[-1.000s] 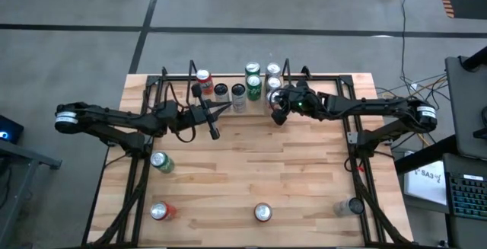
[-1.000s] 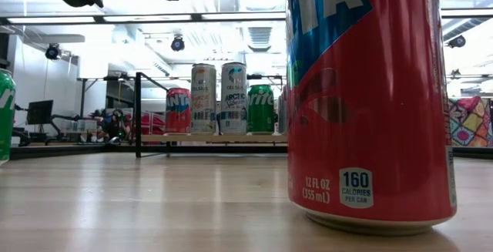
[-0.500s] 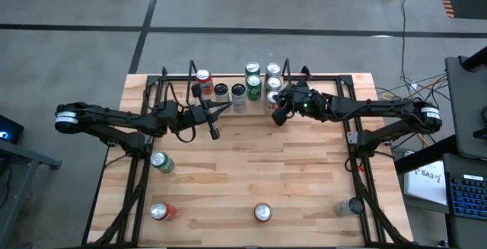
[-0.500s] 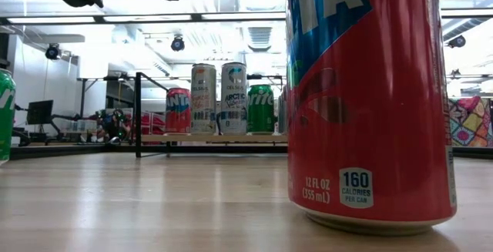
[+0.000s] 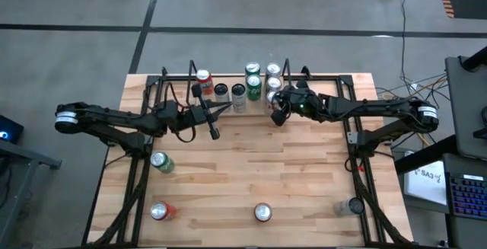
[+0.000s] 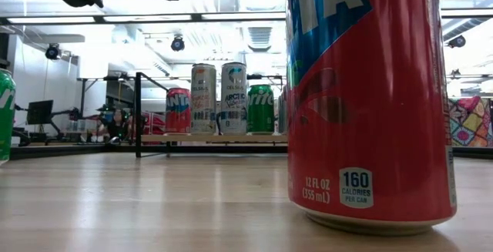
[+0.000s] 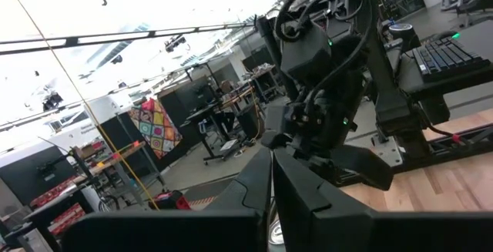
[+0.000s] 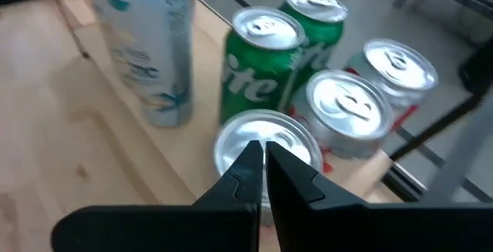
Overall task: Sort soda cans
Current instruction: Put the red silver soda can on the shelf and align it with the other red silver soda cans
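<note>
Table (image 5: 304,173): wooden top, dark frame rails along the sides and the far edge.

Cans, far edge, middle: a cluster of upright cans. From left to right in the high view: red can (image 5: 204,78), two dark-topped slim cans (image 5: 221,91) and (image 5: 238,91), then green cans (image 5: 253,81) with silver-topped ones just beside them. The low view shows the row as a red can (image 6: 178,111), two tall pale slim cans (image 6: 203,98) and (image 6: 233,98), and a green can (image 6: 260,109).

Cans, elsewhere: green can (image 5: 159,161) near the left edge; red can (image 5: 160,211) at the near left corner; red can (image 5: 262,212) at the middle of the near edge, filling the low view (image 6: 368,102); pale can (image 5: 351,205) at the near right corner.

Left gripper (image 5: 214,132): above the table, just in front of the slim cans, fingers (image 7: 254,186) clenched together, holding nothing.

Right gripper (image 5: 278,116): at the right end of the far cluster, fingers (image 8: 248,167) pressed together over a silver can top (image 8: 266,140), grasping nothing. Beside that top stand two green cans (image 8: 258,59), two silver-topped cans (image 8: 350,113) and a pale slim can (image 8: 150,48).
</note>
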